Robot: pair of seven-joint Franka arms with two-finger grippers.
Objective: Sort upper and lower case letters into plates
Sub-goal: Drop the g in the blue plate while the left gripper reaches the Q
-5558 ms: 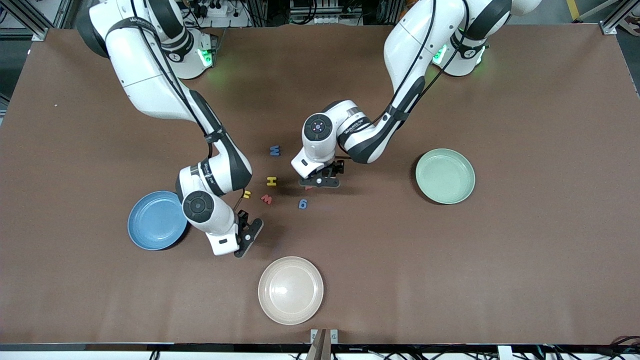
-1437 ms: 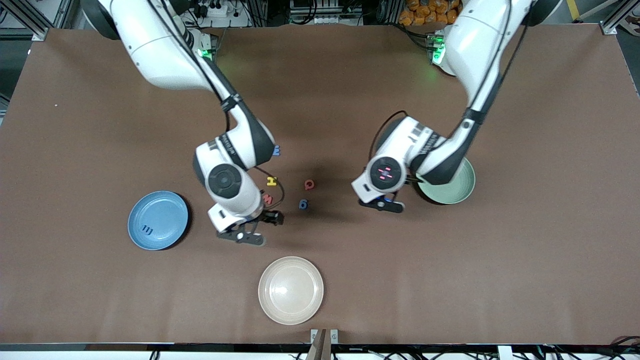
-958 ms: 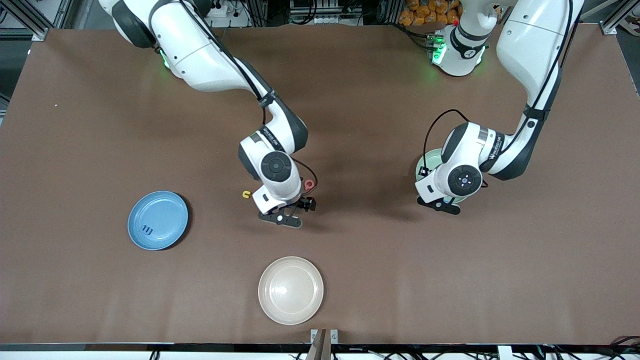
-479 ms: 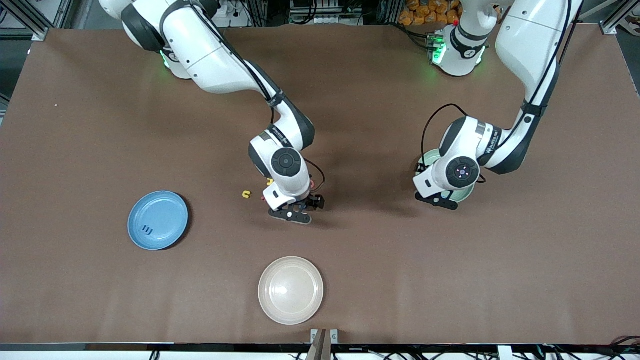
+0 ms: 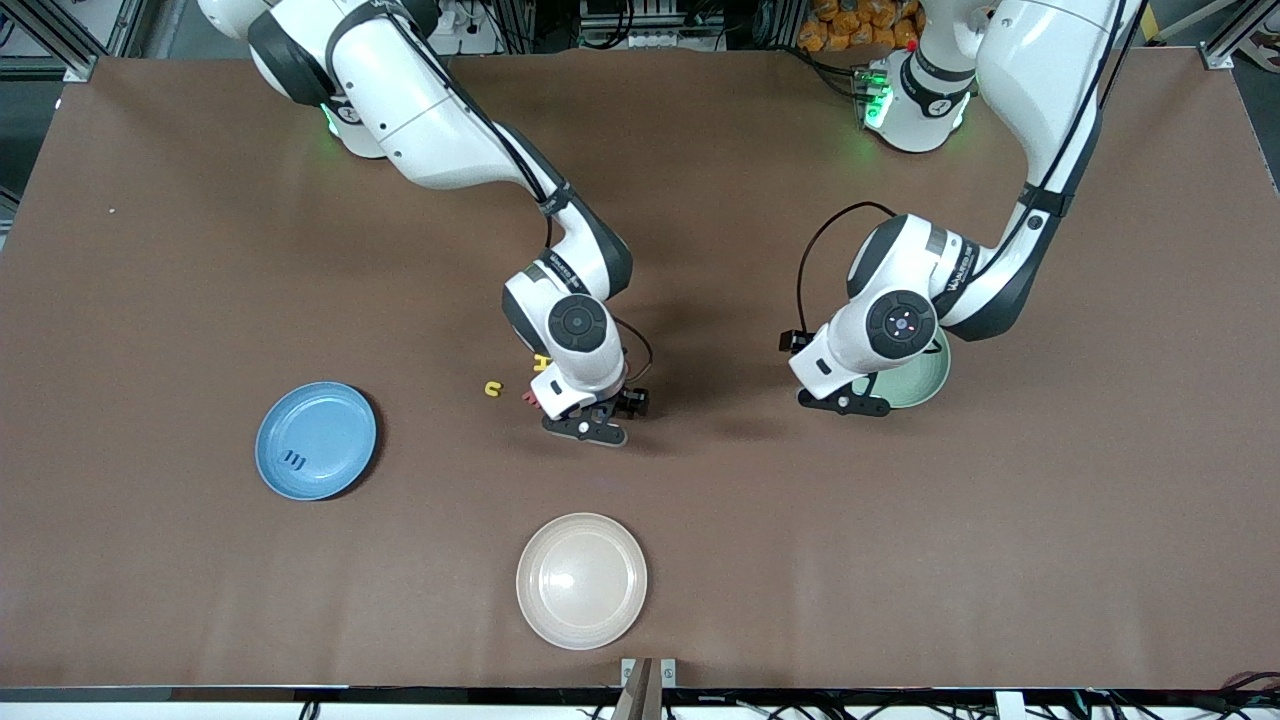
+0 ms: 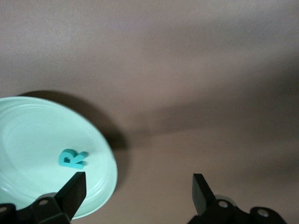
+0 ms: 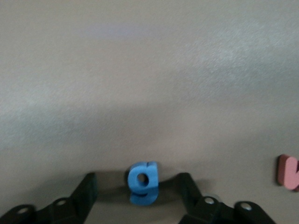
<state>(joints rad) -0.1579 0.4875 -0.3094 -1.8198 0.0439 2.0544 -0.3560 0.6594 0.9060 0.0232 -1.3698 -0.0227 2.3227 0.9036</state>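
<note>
A small blue letter g (image 7: 143,183) lies on the brown worktop (image 5: 700,520), in the gap between the two fingers of the right hand (image 7: 139,189). The fingers are spread wide and do not touch it. A red letter (image 7: 288,171) lies flat close by. In the front view a yellow letter (image 5: 492,388) sits alone, toward the right arm's end of the worktop.

A teal letter R (image 6: 72,158) lies in the mint green plate (image 6: 28,140). The left hand (image 6: 138,193) hangs over the edge of that plate and the bare worktop beside it, fingers spread wide with nothing in them.

The blue plate (image 5: 316,440) has a dark blue letter (image 5: 293,459) in it. A cream plate (image 5: 581,580) sits nearest the front camera.
</note>
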